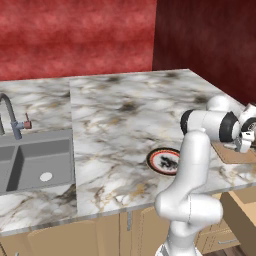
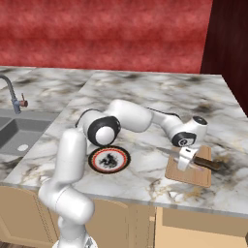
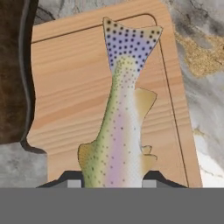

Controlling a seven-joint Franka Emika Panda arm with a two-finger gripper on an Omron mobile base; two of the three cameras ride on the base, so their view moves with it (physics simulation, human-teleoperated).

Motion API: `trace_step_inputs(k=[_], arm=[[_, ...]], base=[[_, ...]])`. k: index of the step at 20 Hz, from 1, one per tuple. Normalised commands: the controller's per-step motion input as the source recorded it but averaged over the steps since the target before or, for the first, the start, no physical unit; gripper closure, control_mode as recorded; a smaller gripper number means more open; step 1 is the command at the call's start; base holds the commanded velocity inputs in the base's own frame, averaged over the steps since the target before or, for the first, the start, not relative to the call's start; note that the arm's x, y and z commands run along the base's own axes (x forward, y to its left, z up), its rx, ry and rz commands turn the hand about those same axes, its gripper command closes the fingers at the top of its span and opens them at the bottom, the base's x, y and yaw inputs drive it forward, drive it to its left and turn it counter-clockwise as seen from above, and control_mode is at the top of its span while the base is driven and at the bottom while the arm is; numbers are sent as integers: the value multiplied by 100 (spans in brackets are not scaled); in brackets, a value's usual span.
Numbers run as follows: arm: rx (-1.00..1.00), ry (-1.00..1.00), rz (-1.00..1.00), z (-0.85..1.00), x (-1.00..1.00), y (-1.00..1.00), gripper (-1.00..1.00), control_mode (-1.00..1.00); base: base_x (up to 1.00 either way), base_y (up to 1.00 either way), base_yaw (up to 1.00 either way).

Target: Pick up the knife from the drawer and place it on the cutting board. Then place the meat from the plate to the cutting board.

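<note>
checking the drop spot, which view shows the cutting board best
The hand view: the cutting board lies close, grain and rim groove plain, a fish over its middle. The right base view shows it small at the counter edge; the left base view shows a sliver behind the arm.

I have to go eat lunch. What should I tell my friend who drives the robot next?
Hand: shut on the meat, a speckled fish shape, held over the cutting board.
Knife: lying on the cutting board, so that step is done.
Plate: on the counter beside the board; the dark marks in its middle may be just its pattern.
Left to do: lower the meat onto the board next to the knife, open the hand, and lift away.
</note>
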Motion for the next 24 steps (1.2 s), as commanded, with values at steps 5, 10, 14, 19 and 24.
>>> trace_step_inputs(k=[5,10,14,19,24], arm=[[-1,1,0,-24,14,-6,100,-100],[0,3,0,-21,7,0,100,-100],[0,5,0,-22,4,0,-100,-100],[0,3,0,-12,0,0,-100,-100],[0,0,-4,13,-25,0,-100,-100]], base=[[0,0,0],[0,0,0],[0,0,0],[0,0,0],[0,0,0]])
